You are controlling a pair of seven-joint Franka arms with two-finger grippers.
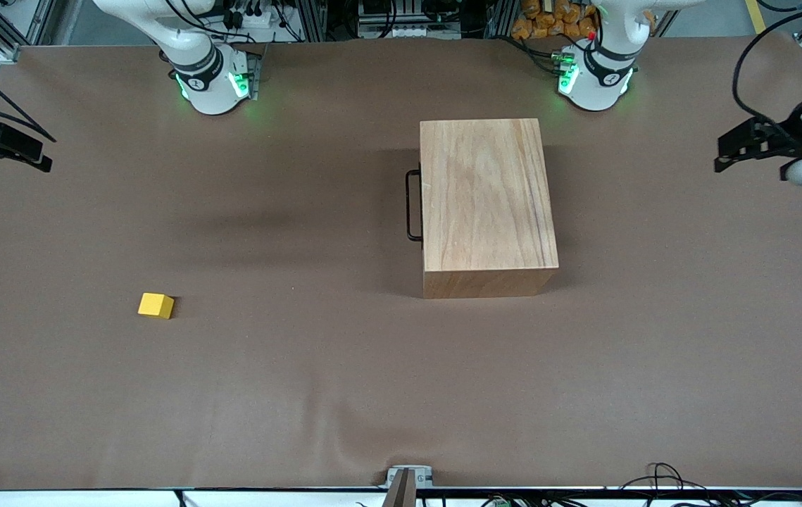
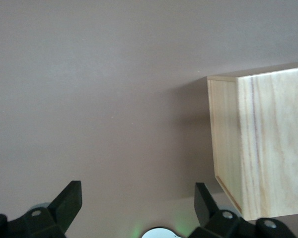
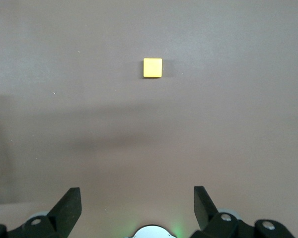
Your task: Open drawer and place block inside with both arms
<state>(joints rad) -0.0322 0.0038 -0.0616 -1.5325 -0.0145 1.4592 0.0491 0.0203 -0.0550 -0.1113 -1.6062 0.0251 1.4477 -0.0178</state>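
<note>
Both black two-finger grippers we see spread wide and empty: the left gripper (image 1: 724, 156) hangs over the table's left-arm end, the right gripper (image 1: 38, 151) over its right-arm end. Our small bright yellow cube (image 1: 155, 305) lies on the brown table (image 1: 302, 394), nearer the front camera than the large plain wooden box (image 1: 486, 201), whose drawer, marked by a black wire loop handle (image 1: 412, 204), sits closed.

No text, label or number can be read anywhere (arm markings too small to tell).

I see bare counter (image 1: 316, 394) all round the block (image 1: 155, 305); only the wooden box (image 1: 486, 204) obstructs, well apart, with free room before its handle (image 1: 412, 204).
</note>
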